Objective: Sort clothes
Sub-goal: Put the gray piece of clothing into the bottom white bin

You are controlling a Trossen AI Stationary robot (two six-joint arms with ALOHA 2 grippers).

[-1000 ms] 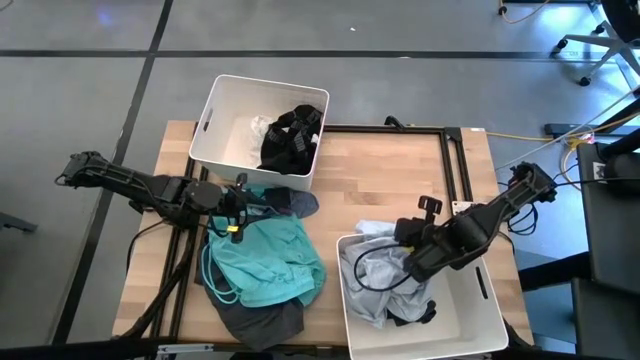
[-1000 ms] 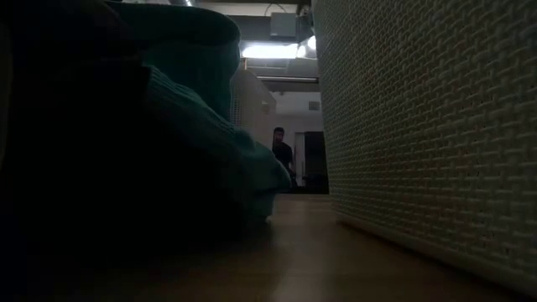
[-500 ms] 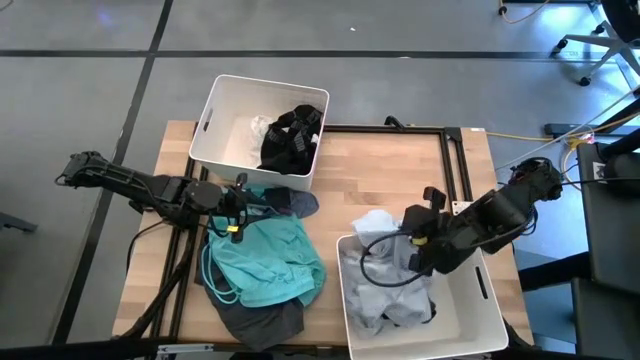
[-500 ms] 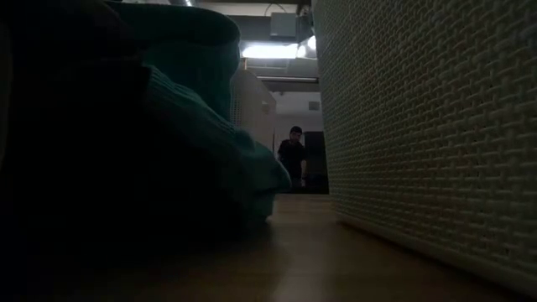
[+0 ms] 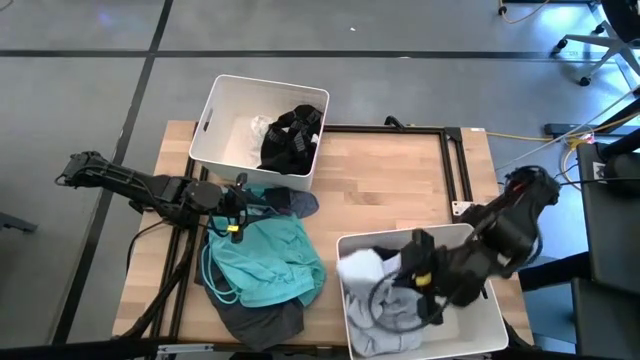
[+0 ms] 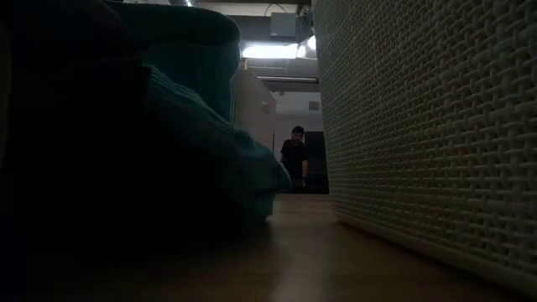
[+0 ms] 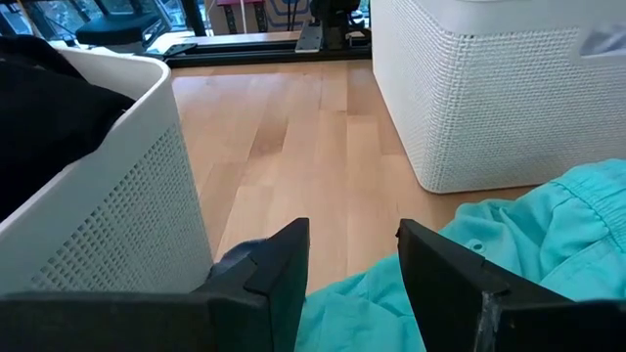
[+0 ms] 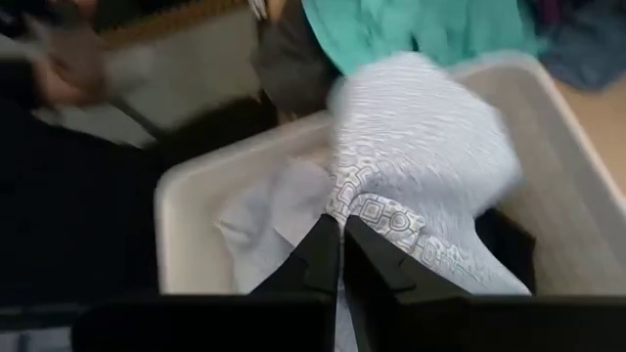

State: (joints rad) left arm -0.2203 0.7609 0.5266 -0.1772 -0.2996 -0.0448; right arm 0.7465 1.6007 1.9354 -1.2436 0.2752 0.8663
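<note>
A pile of clothes lies on the table's left half: a teal garment [image 5: 265, 260] on top, a dark grey one [image 5: 262, 322] under its near edge, a blue-grey one [image 5: 292, 203] at its far side. My left gripper [image 7: 352, 256] is open, low over the pile's far edge [image 5: 240, 208], touching nothing. A pale grey-blue patterned garment [image 5: 375, 295] lies in the near right bin [image 5: 490, 330]. My right gripper [image 5: 412, 272] is over that bin, shut on this garment [image 8: 421, 127]. Black clothes [image 5: 290, 135] and a white lacy piece [image 5: 260, 127] lie in the far bin [image 5: 215, 110]. My right gripper pinches a bunched fold of the pale patterned garment [image 8: 377, 220] between its two fingers. The fingers slant down into the bin from the table's right side. The garment bulges up beyond the fingertips, and the rest of it lies slack in the bin.
A black metal frame [image 5: 455, 165] lies on the wooden table between the bins. The near bin's woven wall [image 6: 436, 126] fills the right of the low view. A person [image 6: 294, 155] stands in the room far behind the table.
My right gripper has gone toward the table's near edge, over the near bin, still shut on the pale garment. The part of the garment that hung over the bin's far rim has been drawn into the bin and bunched at its left wall.
</note>
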